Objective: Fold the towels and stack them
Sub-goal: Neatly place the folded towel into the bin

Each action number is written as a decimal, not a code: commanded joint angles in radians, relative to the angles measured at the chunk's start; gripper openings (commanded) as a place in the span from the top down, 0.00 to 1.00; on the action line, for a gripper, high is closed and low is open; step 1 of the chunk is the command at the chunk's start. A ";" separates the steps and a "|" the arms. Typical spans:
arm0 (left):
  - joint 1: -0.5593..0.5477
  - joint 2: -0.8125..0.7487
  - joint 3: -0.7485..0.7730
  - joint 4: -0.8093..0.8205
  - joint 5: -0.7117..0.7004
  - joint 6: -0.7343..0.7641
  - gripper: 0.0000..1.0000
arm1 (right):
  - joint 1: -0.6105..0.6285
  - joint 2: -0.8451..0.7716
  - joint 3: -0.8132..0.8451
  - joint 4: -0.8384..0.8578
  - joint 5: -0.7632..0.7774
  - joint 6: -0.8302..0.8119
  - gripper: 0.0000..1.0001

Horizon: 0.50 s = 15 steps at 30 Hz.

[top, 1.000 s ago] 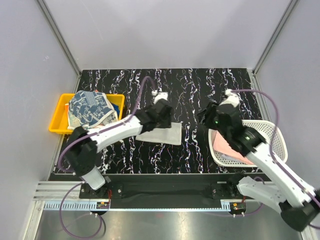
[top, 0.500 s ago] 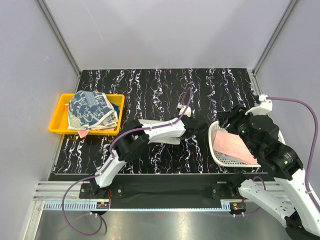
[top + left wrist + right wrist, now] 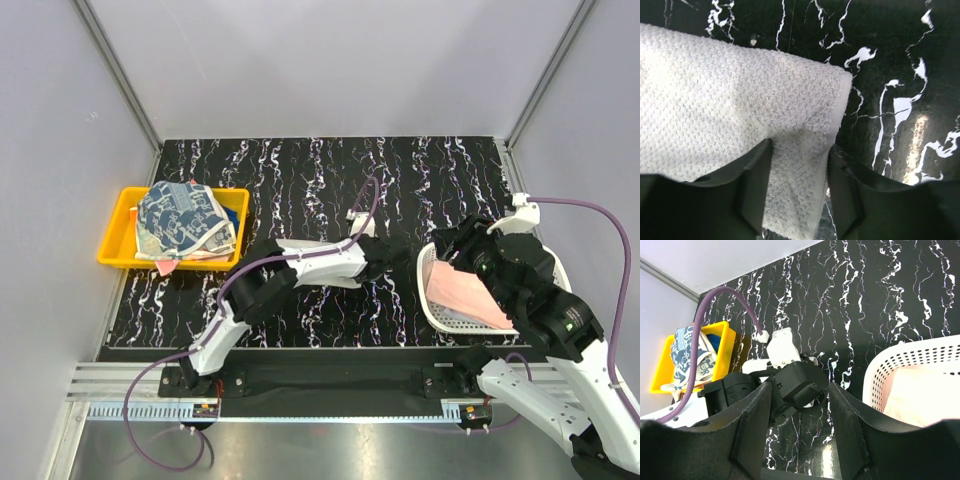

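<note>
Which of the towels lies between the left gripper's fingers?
The whitish towel flat on the table, straddled by the left gripper. The pink towel lies in the basket, the patterned towel in the tray.

A yellow plastic tray (image 3: pixel 118 235) sits at the left edge of the table (image 3: pixel 300 170), whose black top is veined with white. A white mesh basket (image 3: pixel 436 316) stands by the right edge, toward the near right corner, well apart from the tray. Pale grey walls (image 3: pixel 330 60) close the left, far and right sides. A metal rail (image 3: pixel 330 412) runs along the near edge.
</note>
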State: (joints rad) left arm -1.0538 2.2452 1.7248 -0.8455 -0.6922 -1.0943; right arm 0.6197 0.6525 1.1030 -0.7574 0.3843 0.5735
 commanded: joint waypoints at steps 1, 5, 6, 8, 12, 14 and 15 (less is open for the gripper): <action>0.046 0.004 -0.134 0.077 0.065 0.011 0.60 | 0.000 -0.008 0.021 -0.008 -0.012 -0.024 0.43; 0.061 -0.019 -0.215 0.213 0.153 0.063 0.85 | 0.000 -0.010 0.037 -0.014 -0.013 -0.031 0.43; 0.063 -0.025 -0.225 0.229 0.164 0.071 0.89 | 0.000 -0.010 0.040 -0.017 -0.015 -0.032 0.43; 0.063 -0.038 -0.235 0.270 0.207 0.108 1.00 | 0.000 -0.007 0.046 -0.022 -0.013 -0.034 0.43; 0.060 -0.104 -0.292 0.351 0.312 0.149 1.00 | -0.001 -0.004 0.063 -0.039 -0.009 -0.043 0.43; 0.049 -0.146 -0.348 0.416 0.380 0.149 1.00 | 0.000 -0.005 0.078 -0.052 -0.007 -0.049 0.43; 0.043 -0.195 -0.366 0.434 0.401 0.146 1.00 | 0.000 -0.007 0.084 -0.057 -0.005 -0.050 0.43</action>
State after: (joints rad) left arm -0.9993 2.0705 1.4452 -0.5438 -0.5381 -0.9485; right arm 0.6197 0.6487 1.1324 -0.8062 0.3740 0.5484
